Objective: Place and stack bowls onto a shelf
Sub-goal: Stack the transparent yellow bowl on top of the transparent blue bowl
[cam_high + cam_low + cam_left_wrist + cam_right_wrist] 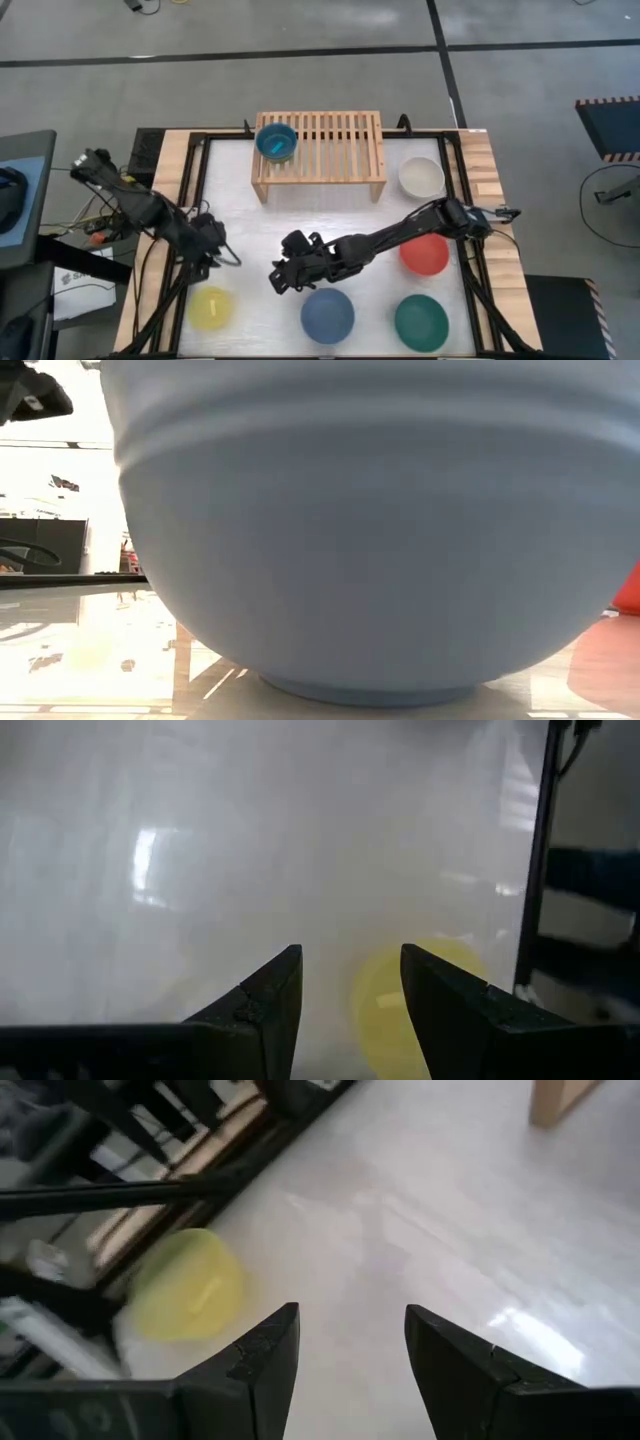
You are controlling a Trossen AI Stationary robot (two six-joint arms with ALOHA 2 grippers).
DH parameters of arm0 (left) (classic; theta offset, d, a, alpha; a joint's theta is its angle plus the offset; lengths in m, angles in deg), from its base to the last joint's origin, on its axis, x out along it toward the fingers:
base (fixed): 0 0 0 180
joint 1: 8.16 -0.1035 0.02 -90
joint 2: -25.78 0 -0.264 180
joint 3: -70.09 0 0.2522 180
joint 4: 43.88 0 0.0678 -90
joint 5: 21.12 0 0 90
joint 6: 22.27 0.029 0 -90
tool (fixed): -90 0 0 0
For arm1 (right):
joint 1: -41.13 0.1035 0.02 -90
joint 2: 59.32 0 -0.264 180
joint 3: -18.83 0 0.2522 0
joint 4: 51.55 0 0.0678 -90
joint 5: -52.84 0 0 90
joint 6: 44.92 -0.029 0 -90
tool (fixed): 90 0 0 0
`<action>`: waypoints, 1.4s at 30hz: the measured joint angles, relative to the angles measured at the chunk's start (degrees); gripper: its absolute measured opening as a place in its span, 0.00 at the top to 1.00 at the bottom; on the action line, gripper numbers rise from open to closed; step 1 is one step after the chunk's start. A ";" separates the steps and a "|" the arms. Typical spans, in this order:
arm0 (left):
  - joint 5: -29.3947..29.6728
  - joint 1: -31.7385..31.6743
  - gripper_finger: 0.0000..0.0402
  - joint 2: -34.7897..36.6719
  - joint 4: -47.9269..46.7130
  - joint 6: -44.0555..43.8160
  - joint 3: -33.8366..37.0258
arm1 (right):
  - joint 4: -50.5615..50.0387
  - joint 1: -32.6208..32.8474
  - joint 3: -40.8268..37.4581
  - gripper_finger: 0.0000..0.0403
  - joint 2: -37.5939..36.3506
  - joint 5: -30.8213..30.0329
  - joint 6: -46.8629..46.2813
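even overhead light. glare streaks the white desk in both wrist views; the left one is hazy. the low view's window background is blown out.

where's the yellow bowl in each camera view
High view: the yellow bowl sits at the table's front-left, below the left tool.
Low view: not in it; the slate blue bowl fills the picture.
Left wrist view: a yellow blur just beyond the open fingers.
Right wrist view: off past the right tool, beside the dark table frame.
Shared landmark: the white tabletop.
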 joint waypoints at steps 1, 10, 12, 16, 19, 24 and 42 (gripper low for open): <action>0.02 1.16 0.62 -0.61 0.74 0.07 0.93 | -1.73 -0.03 0.05 0.48 -0.83 -0.03 0.03; -1.91 9.89 0.62 -6.68 7.35 -0.24 8.45 | -12.49 -0.91 0.01 0.48 -7.71 -0.22 4.33; -2.21 11.11 0.62 -7.70 8.64 -0.92 9.68 | -13.13 -1.02 0.01 0.48 -8.15 -0.28 4.33; -2.03 12.74 0.62 -9.16 9.49 -2.75 10.78 | -13.51 -0.78 0.01 0.48 -8.20 -0.37 3.94; -1.77 13.66 0.62 -9.98 9.98 -3.58 12.00 | -13.40 -0.13 0.01 0.48 -7.49 -0.37 2.61; -2.13 15.26 0.62 -11.39 11.10 -4.49 13.37 | -13.19 1.45 -0.26 0.48 -7.31 -1.41 -0.30; 1.72 16.11 0.62 -12.50 13.79 -1.52 13.39 | -14.42 3.67 -0.54 0.48 -7.28 -6.05 -5.85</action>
